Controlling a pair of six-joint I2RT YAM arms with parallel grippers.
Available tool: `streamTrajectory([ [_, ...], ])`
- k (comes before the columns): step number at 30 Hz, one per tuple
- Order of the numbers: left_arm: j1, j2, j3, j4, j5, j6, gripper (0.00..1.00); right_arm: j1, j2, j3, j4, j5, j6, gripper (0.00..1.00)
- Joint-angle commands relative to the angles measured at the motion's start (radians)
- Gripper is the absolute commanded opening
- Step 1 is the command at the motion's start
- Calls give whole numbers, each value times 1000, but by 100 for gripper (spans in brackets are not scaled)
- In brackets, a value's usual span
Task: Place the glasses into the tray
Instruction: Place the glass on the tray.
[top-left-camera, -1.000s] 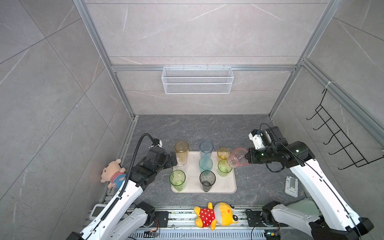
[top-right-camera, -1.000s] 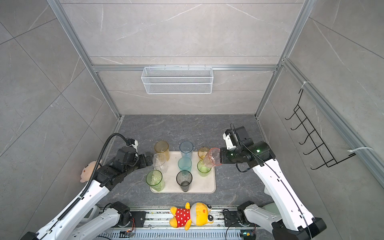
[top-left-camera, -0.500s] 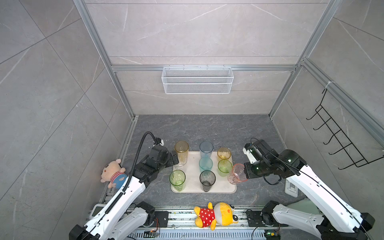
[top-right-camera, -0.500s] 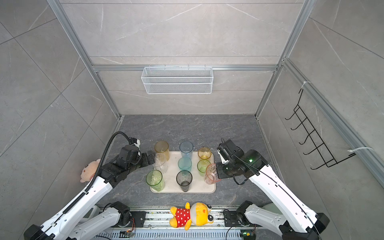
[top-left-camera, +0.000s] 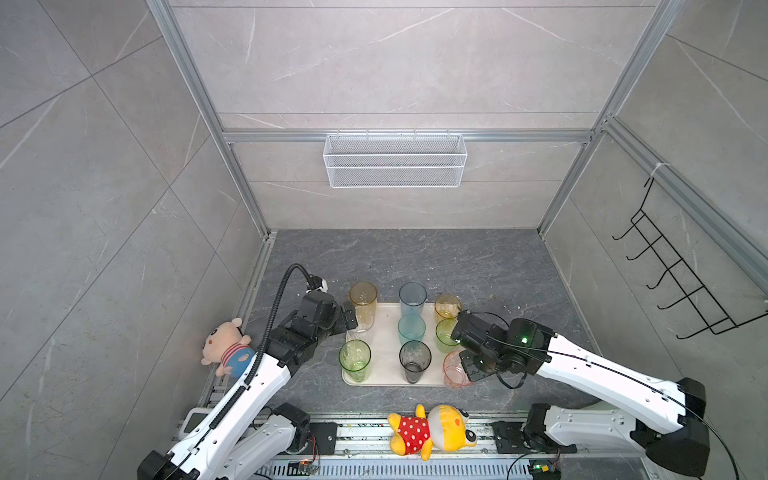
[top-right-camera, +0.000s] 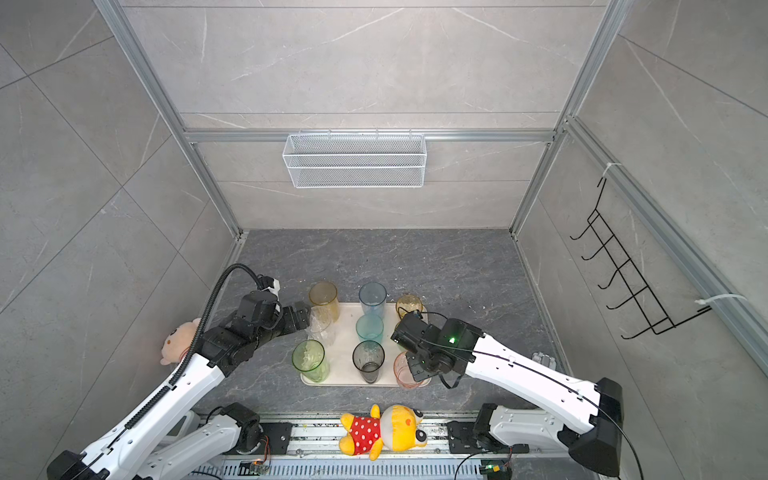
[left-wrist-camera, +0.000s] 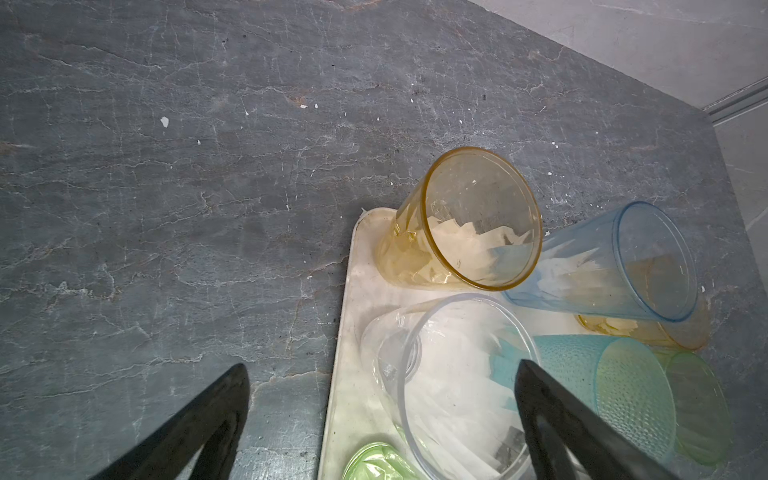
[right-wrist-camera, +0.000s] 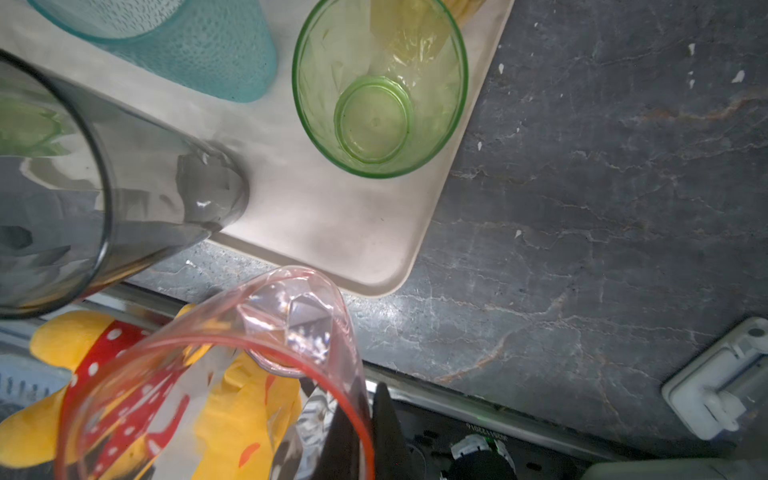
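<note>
Dark marbled tabletop, grey tiled walls. Pink glass at near right corner of tray, rim pinched by right gripper. Left gripper spread wide by clear glass on tray.

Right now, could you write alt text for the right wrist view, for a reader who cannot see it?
The right gripper, jaws shut, pinches the rim of a tilted pink glass beside a corner of the beige tray. On the tray stand a green glass, a smoke-grey glass and a teal glass; a yellow plush toy lies nearby.
</note>
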Motion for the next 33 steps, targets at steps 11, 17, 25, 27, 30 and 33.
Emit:
streamTrajectory([
  [11, 5, -27, -17, 12, 11, -19, 100, 23, 95, -106, 151, 76, 63, 0],
  [17, 4, -30, -22, 12, 8, -18, 100, 23, 115, -135, 191, 108, 72, 0],
  [25, 3, -18, -16, 11, 8, -17, 100, 21, 144, -174, 238, 124, 81, 0],
  [27, 4, -15, -16, 12, 10, -18, 100, 19, 145, -180, 241, 132, 84, 0],
  [30, 4, -12, -16, 12, 13, -18, 100, 14, 142, -193, 248, 134, 88, 0],
  [33, 4, -12, -16, 10, 13, -17, 100, 8, 142, -206, 253, 138, 91, 0],
])
